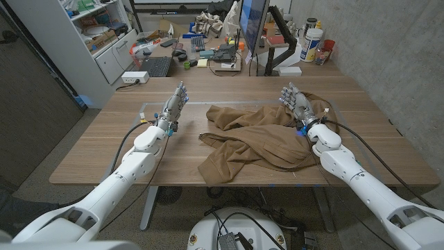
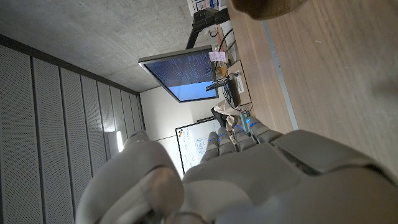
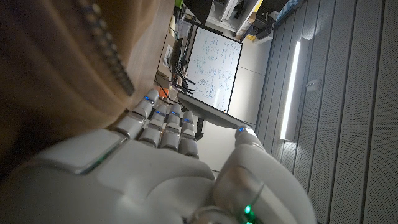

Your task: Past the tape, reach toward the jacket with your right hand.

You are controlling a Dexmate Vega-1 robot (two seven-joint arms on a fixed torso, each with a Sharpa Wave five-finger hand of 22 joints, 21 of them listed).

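A brown jacket (image 1: pixel 257 135) lies crumpled on the wooden table (image 1: pixel 104 149), middle to right. My right hand (image 1: pixel 297 105) stands over the jacket's far right part, fingers stretched out and apart, holding nothing; whether it touches the cloth I cannot tell. In the right wrist view the jacket (image 3: pixel 56 68) with its zipper lies right beside my right hand (image 3: pixel 143 155). My left hand (image 1: pixel 173 107) stands left of the jacket, apart from it, fingers straight, holding nothing. Thin pale tape (image 1: pixel 142 105) marks a line on the table by the left hand. The left hand (image 2: pixel 249 174) shows its palm in the left wrist view.
Beyond the table's far edge stand a monitor (image 1: pixel 253 24), a keyboard (image 1: pixel 156 66), bottles (image 1: pixel 312 45) and desk clutter. A white shelf unit (image 1: pixel 90 31) is at the far left. A concrete wall (image 1: pixel 388 48) runs along the right side.
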